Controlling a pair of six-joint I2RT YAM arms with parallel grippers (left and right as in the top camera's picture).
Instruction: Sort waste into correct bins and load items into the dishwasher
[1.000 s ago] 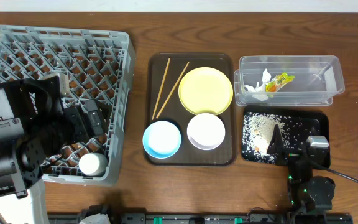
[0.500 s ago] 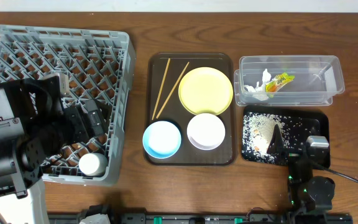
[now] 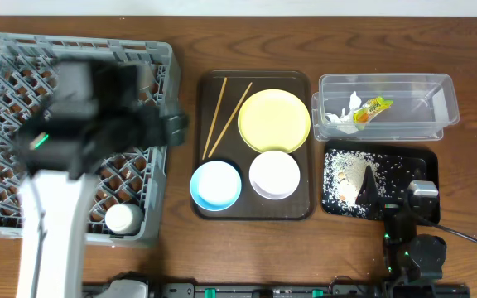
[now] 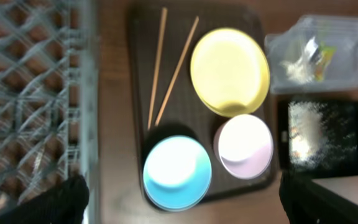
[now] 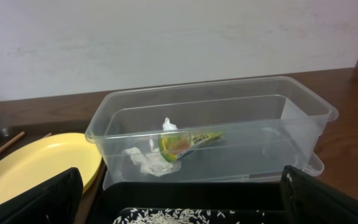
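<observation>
The yellow plate (image 3: 273, 119), light-blue bowl (image 3: 215, 184), white bowl (image 3: 274, 175) and two chopsticks (image 3: 222, 114) lie on a dark brown tray. The left wrist view shows them too: plate (image 4: 230, 71), blue bowl (image 4: 176, 172), white bowl (image 4: 243, 145), chopsticks (image 4: 165, 71). My left gripper (image 3: 175, 126) is blurred over the right edge of the grey dish rack (image 3: 23, 62); it (image 4: 182, 202) is open and empty. The clear tub (image 3: 385, 108) holds the wrapper (image 5: 185, 142) and white paper (image 5: 146, 160). Rice crumbs (image 3: 344, 175) lie in the black tray (image 3: 416, 161). My right gripper (image 3: 379, 189) rests open over it.
The dark brown serving tray (image 3: 209, 87) stands between the rack and the bins. A white round object (image 3: 124, 218) sits in the rack's front right corner. Bare wooden table lies in front of the tray. A wall runs behind the tub (image 5: 166, 37).
My left arm has swung from the rack's front left up and to the right, its gripper now at the rack's right edge. The right arm has not moved.
</observation>
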